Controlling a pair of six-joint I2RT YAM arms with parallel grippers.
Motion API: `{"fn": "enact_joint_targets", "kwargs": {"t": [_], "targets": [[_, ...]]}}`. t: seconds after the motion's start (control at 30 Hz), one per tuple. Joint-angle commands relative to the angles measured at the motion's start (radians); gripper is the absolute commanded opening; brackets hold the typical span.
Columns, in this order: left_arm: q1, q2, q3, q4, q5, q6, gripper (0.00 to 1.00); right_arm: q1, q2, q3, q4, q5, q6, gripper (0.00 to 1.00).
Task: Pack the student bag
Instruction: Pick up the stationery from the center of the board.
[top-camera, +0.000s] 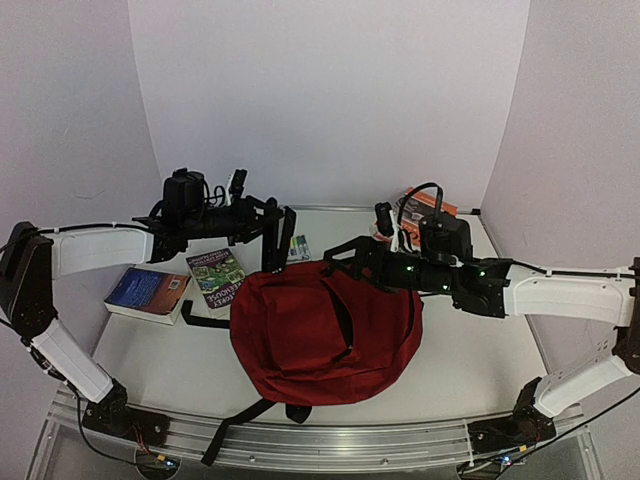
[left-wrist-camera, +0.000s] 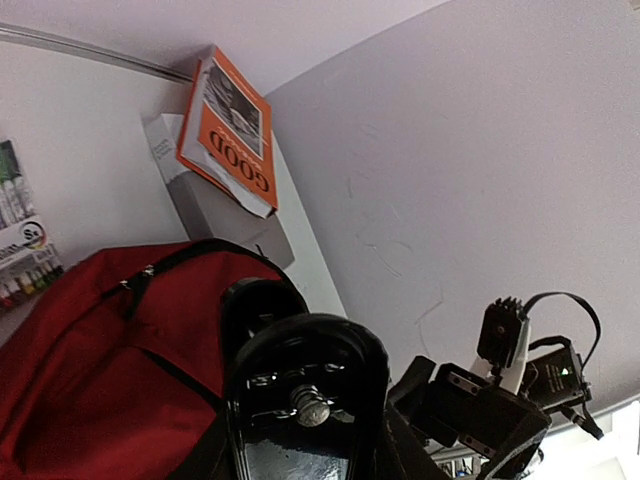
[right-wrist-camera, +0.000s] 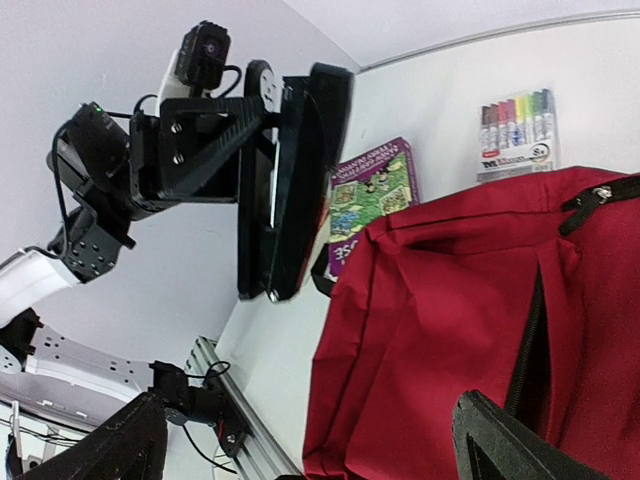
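Judged from here, packing goes best if the left arm steadies the top edge of the large dark red fabric student bag (top-camera: 320, 345) while the right arm widens its black zip slit (top-camera: 345, 320) before any book goes in.

At left, the left gripper (right-wrist-camera: 272, 288) reaches in level just beside the bag's upper corner. Whether its 2 black fingers pinch fabric, strap or anything else cannot be told. The bag lies flat mid-table. At right, the right gripper (right-wrist-camera: 310, 420) hovers over the bag, spread wide and holding nothing.

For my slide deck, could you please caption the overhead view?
Student bag on the table, the open right gripper at its far edge, a blue book lying to its left.
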Motion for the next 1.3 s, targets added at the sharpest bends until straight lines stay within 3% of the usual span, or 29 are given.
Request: {"fn": "enact_joint_targets", "kwargs": {"t": [0.0, 0.43, 0.8, 1.03, 1.27], "targets": [[-0.048, -0.088, -0.013, 0.279, 0.055, -0.118, 0.0, 0.007, 0.035, -0.013, 0.165, -0.082, 0.045, 0.98], [-0.179, -0.038, 0.011, 0.446, 0.056, -0.219, 0.0, 0.043, 0.113, -0.011, 0.385, -0.176, 0.127, 0.94], [-0.228, 0.001, 0.018, 0.515, 0.058, -0.256, 0.0, 0.048, 0.155, 0.003, 0.514, -0.224, 0.174, 0.73], [-0.241, 0.051, 0.027, 0.589, 0.108, -0.306, 0.0, 0.047, 0.156, -0.011, 0.575, -0.223, 0.205, 0.53], [-0.241, 0.045, 0.026, 0.489, 0.106, -0.245, 0.1, 0.047, 0.124, -0.051, 0.585, -0.171, 0.211, 0.18]]}}
